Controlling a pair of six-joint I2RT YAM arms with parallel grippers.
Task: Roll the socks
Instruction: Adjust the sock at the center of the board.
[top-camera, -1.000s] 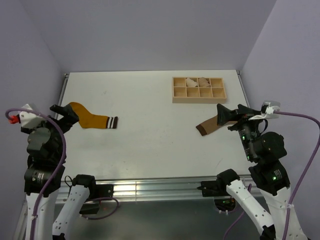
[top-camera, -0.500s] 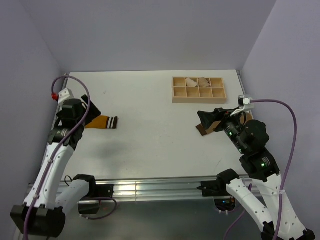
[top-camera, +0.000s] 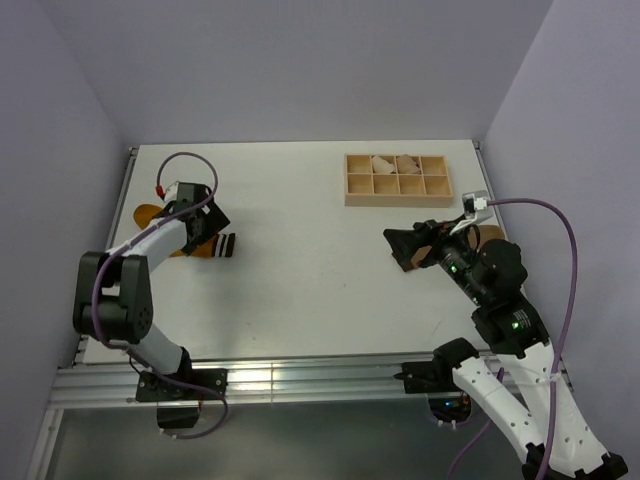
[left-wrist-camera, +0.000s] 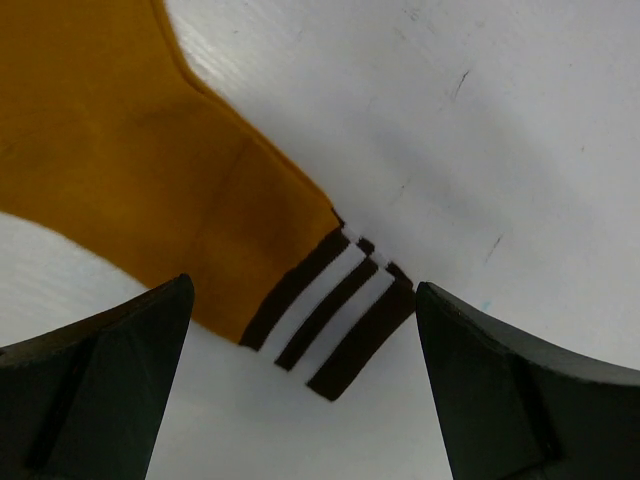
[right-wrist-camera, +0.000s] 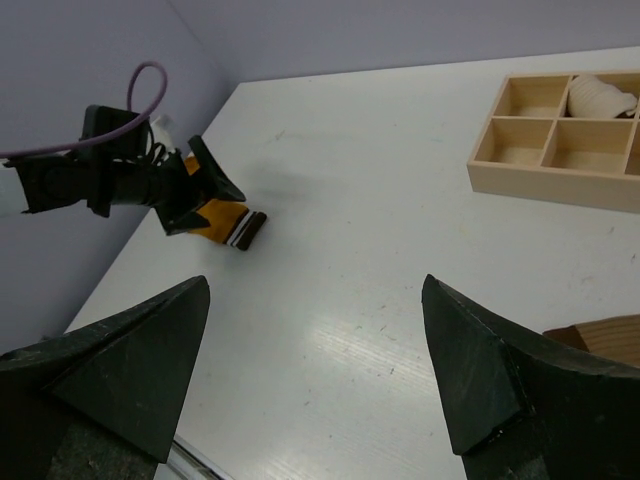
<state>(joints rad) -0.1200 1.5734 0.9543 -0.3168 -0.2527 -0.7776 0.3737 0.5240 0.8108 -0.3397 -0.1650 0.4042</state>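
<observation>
Left hand (left-wrist-camera: 302, 290) hangs wide over the mustard sock (left-wrist-camera: 150, 150), at its striped cuff (left-wrist-camera: 335, 320); right hand (right-wrist-camera: 315, 282) wide too. Approach step; next, I'd say, it must descend and pinch.

Setting: robotics lab test cell. Evidence: bare white table (top-camera: 300, 260) enclosed by plain lavender walls (top-camera: 300, 70) on three sides; aluminium rail (top-camera: 300, 378) along lower frame edge, carrying cabled left arm (top-camera: 105, 300) and right arm (top-camera: 505, 320); wooden divided tray (top-camera: 398, 201), upper right.
</observation>
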